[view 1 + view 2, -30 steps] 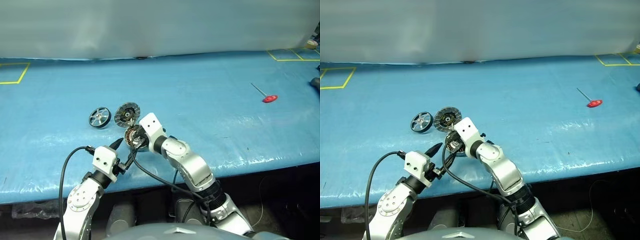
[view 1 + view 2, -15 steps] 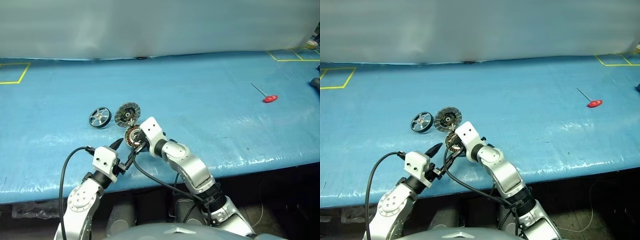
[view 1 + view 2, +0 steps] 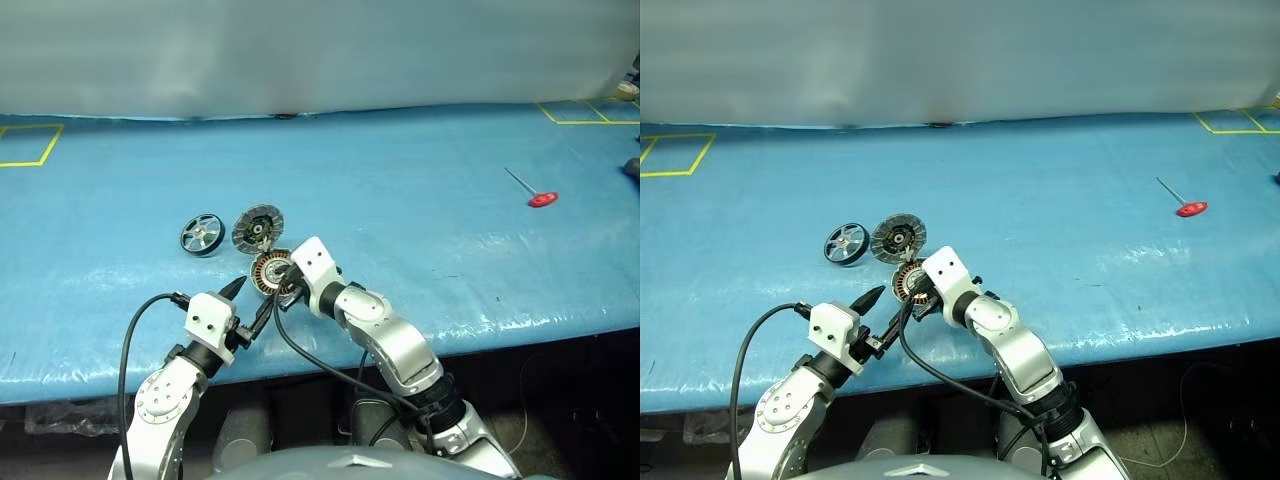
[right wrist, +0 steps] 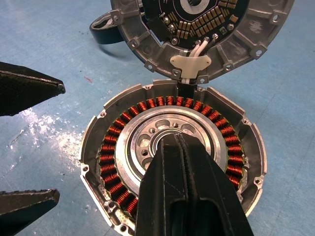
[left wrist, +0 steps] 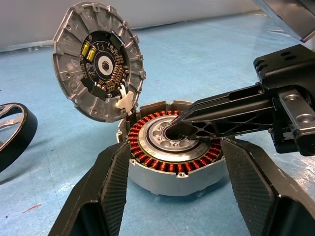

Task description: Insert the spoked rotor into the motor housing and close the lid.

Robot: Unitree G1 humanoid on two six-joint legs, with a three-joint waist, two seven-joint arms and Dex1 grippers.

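Fetching: rotor [image 3: 201,235] lies left beyond left gripper [image 3: 248,303], nearer it; open
Right gripper [image 4: 178,147]: closed, tips in housing [image 4: 98,142] hub

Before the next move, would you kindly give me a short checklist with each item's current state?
1. Lid swung open: ok.
2. Motor housing free to take the rotor: not ok, the shut right pincer has its tip at the centre.
3. Spoked rotor inserted: not ok, it lies on the table beside the lid.
4. Left pincer open, holding nothing: ok.
5. Housing undamaged: cannot tell.
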